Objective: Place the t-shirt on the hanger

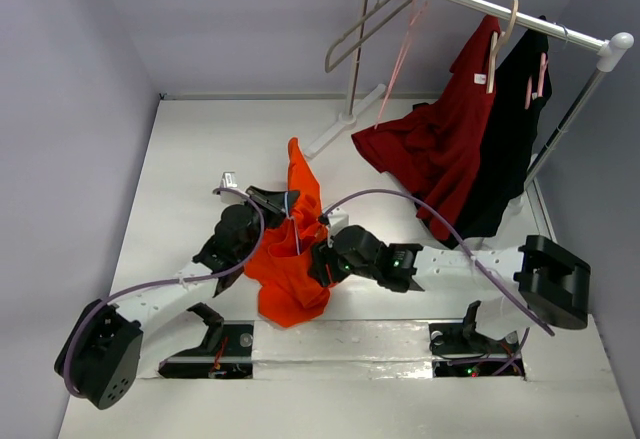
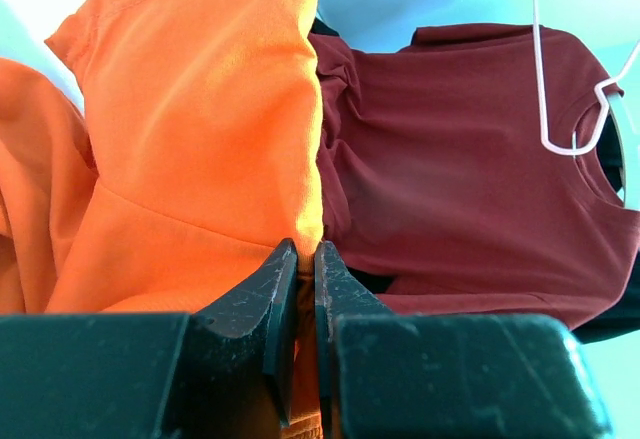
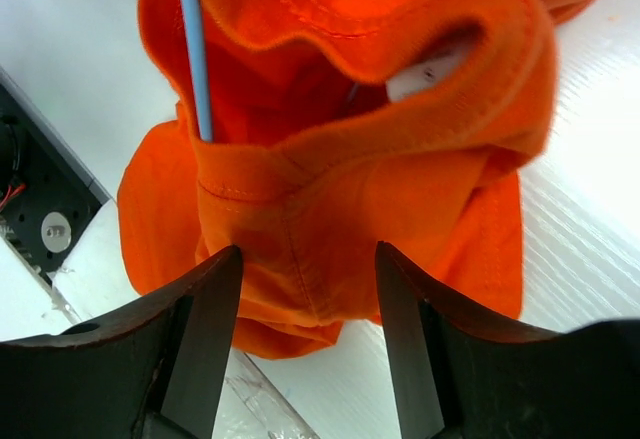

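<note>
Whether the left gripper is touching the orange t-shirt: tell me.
Touching. The left wrist view shows the left gripper pinched shut on the t-shirt, orange fabric between its fingers.

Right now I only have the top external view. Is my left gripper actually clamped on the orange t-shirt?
Observer: Yes. In the left wrist view, the left gripper is shut on an edge of the t-shirt, with fabric pinched between its fingers.
Operator: And the other one?
Observer: The right gripper is open. Its jaws are spread on either side of a fold of the shirt and are not clamped.
Operator: Can you see the hanger from there?
Observer: Yes. Its light-blue bar runs down and disappears behind a fold of the fabric, left of the white tag inside the collar.
</note>
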Robot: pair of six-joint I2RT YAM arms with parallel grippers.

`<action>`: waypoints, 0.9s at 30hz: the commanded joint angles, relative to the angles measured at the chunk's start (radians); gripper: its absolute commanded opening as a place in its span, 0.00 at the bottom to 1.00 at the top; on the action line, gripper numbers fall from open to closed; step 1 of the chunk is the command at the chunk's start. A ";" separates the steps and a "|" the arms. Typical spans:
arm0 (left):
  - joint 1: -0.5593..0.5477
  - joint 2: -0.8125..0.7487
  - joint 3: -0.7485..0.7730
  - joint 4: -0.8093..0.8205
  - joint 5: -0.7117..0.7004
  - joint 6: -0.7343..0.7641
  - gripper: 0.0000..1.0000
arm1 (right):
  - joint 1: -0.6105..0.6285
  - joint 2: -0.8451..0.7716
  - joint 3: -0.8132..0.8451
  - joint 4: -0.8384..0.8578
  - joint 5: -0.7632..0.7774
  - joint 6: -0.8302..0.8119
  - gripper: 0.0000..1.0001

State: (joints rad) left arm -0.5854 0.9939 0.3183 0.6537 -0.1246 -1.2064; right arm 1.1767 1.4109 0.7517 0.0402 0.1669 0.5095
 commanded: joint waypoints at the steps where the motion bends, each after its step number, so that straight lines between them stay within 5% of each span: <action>1: 0.006 -0.041 0.010 0.021 -0.003 0.013 0.00 | 0.012 0.022 0.017 0.121 -0.036 -0.040 0.61; 11: 0.015 -0.051 0.015 -0.005 0.023 0.022 0.00 | 0.034 0.086 0.086 0.095 -0.029 -0.135 0.48; 27: 0.015 -0.089 -0.008 0.029 0.068 -0.030 0.00 | 0.101 0.134 0.167 0.064 0.108 -0.180 0.49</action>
State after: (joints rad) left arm -0.5739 0.9333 0.3176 0.6163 -0.0750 -1.2190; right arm 1.2472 1.5742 0.8986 0.0711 0.2398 0.3561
